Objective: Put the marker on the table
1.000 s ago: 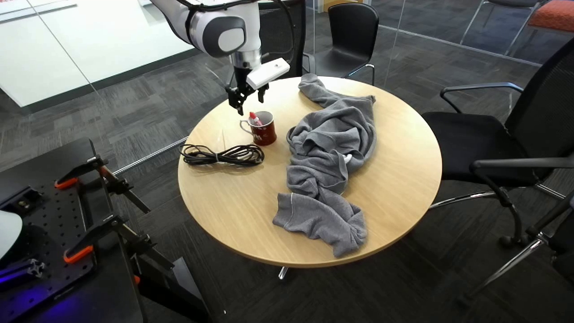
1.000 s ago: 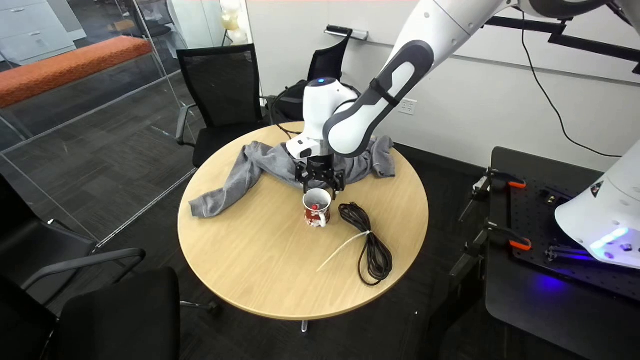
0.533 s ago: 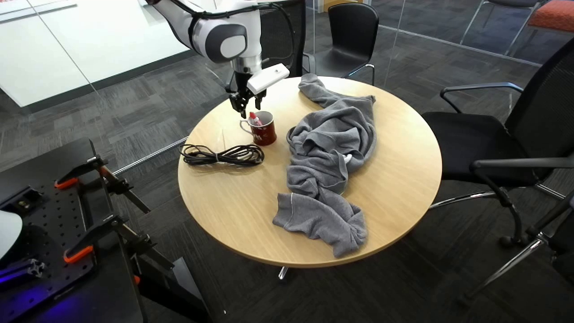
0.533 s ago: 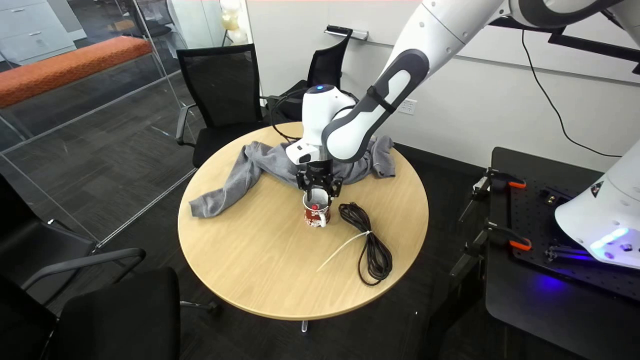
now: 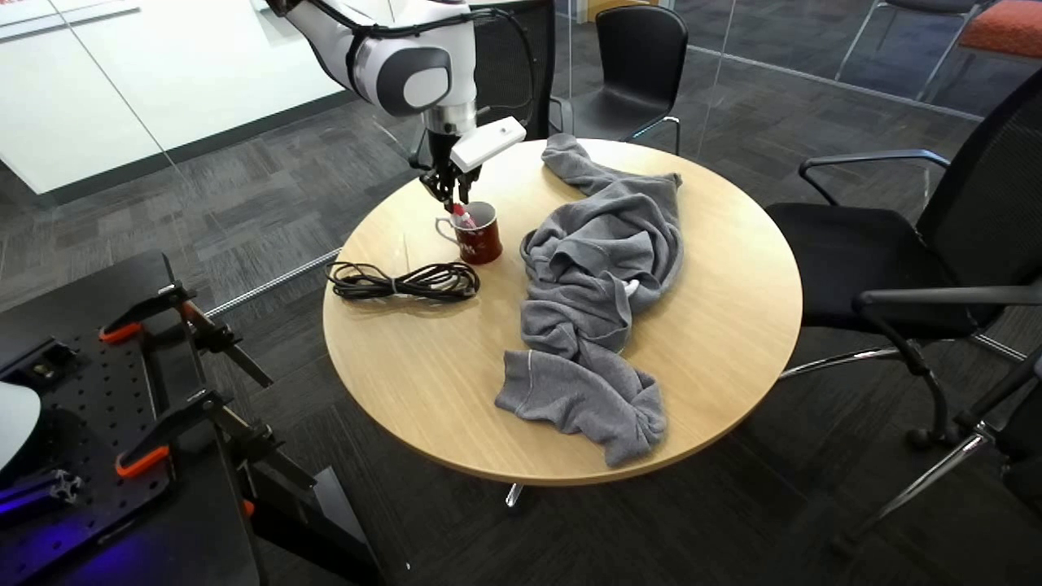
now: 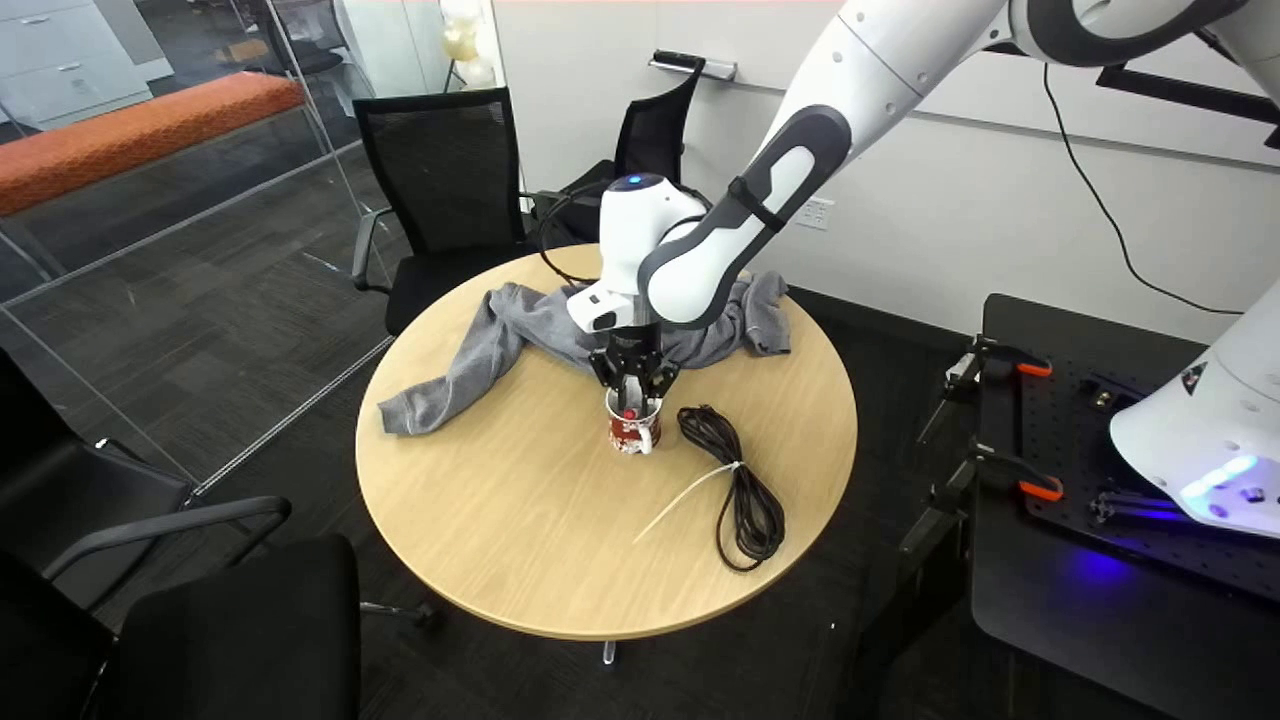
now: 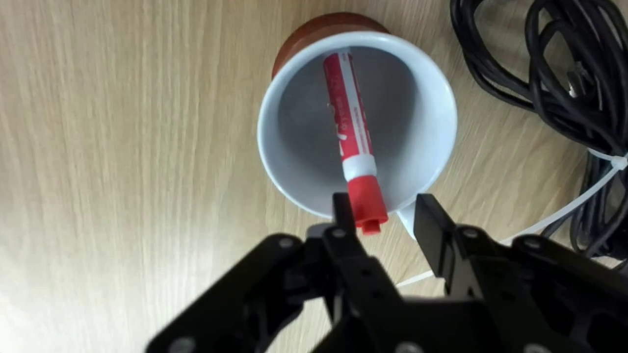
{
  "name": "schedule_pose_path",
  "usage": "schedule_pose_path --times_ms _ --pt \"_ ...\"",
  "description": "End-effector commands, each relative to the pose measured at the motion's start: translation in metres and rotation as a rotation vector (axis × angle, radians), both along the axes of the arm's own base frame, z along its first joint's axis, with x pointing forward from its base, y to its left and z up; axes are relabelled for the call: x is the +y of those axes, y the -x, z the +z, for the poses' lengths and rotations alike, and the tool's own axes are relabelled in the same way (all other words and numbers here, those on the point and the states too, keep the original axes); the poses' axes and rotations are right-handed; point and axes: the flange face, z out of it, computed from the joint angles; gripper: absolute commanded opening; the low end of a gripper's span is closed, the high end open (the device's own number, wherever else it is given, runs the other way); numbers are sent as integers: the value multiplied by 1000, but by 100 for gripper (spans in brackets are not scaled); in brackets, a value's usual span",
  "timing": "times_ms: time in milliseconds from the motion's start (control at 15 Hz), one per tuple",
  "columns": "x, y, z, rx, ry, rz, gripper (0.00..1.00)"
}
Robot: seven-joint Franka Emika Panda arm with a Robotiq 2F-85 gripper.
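The red marker [image 7: 358,122], with a white band and red cap, leans inside a mug [image 7: 444,122], its cap end over the rim. Dark red outside and white inside, the mug [image 5: 480,246] stands upright on the round light-wood table [image 5: 423,366]. My gripper [image 7: 383,203] points down above the mug's handle side, its fingers on either side of the marker's cap. One finger [image 7: 342,208] is close against the cap or overlaps it in view; the other finger [image 7: 434,235] stands apart, with a gap. In an exterior view the gripper [image 6: 633,406] is right over the mug.
A bundled black cable [image 7: 569,73] with a pale tie [image 6: 690,498] lies beside the mug. A rumpled grey garment [image 5: 602,268] stretches across the table on the mug's other side. Black chairs [image 6: 440,180] surround the table.
My gripper has come down to the mug and its fingers have drawn closer together around the marker's cap. The mug and marker have not visibly moved.
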Motion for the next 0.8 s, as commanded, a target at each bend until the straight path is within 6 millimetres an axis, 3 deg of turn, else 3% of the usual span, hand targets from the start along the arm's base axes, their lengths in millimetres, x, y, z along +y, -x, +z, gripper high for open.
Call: schedule_pose_path --times_ms 0,200,267,333,533,733 --pt "-1 -7 -2 12 -14 26 43" --pt "-1 -9 -4 13 -15 23 44" --pt "-1 -9 -4 13 -16 22 39" --pt "-1 -10 -5 13 -17 21 24" --pt "0 -12 -5 10 -19 20 1" --pt "-1 -15 -1 3 -20 14 4"
